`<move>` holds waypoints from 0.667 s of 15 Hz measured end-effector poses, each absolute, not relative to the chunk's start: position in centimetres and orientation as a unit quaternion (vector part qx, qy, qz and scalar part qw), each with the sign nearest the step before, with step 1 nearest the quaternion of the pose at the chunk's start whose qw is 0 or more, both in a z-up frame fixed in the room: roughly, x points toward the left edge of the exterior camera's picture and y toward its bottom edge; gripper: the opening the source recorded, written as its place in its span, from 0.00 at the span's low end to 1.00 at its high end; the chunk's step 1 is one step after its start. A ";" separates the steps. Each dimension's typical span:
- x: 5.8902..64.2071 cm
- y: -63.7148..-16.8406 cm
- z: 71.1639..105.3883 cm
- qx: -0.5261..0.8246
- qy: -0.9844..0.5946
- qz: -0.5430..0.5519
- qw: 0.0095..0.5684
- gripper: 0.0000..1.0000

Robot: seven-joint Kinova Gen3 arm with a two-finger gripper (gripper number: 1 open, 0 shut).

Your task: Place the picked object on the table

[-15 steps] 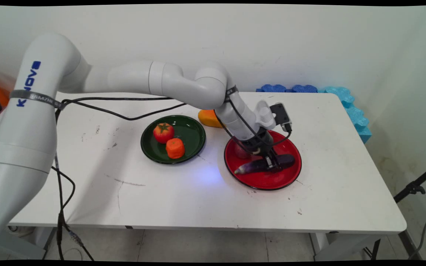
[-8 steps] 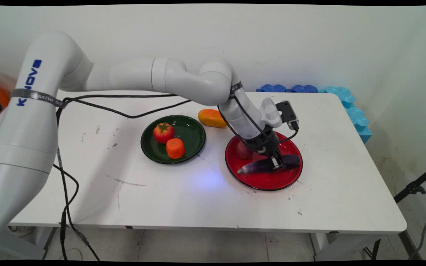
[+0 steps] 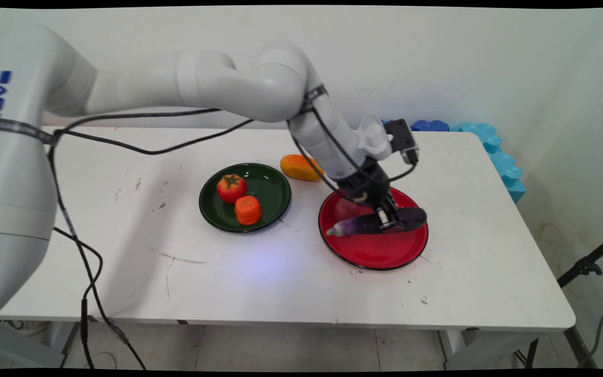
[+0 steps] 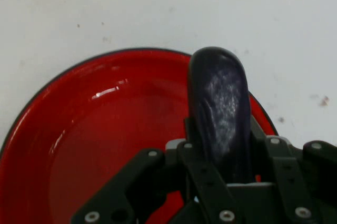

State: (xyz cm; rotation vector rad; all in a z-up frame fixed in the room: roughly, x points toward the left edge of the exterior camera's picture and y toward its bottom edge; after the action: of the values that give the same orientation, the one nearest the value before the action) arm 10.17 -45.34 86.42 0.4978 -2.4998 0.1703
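My gripper [image 3: 389, 220] is shut on a dark purple eggplant [image 3: 369, 223] and holds it a little above the red plate [image 3: 380, 254]. The eggplant lies roughly level, its pale stem end pointing left. In the hand view the eggplant [image 4: 220, 103] rises between my fingers [image 4: 195, 148], its rounded end over the red plate [image 4: 105, 140]. A pinkish-red fruit [image 3: 342, 209] lies on the plate's far left part, mostly hidden behind the eggplant and the arm.
A dark green plate [image 3: 270, 191] to the left holds a tomato [image 3: 231, 188] and an orange carrot piece [image 3: 248, 209]. An orange-yellow fruit [image 3: 299, 167] lies on the table behind the plates. Blue foam blocks [image 3: 495, 152] line the table's far right edge.
The gripper has risen with the eggplant in it, lifting it off the red plate. The arm's elbow and wrist moved up.
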 end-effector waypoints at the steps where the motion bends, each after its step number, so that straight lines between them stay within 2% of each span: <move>1: 11.1 -44.6 87.0 0.179 -0.938 0.065 0.290 0.00; 5: 14.8 -42.2 88.3 0.160 -0.938 0.069 0.301 0.00; 10: 18.8 -40.3 88.2 0.140 -0.940 0.072 0.304 0.00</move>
State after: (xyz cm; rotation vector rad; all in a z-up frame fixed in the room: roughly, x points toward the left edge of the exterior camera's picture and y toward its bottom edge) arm 18.80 -40.32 88.16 0.3717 -2.4888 0.1899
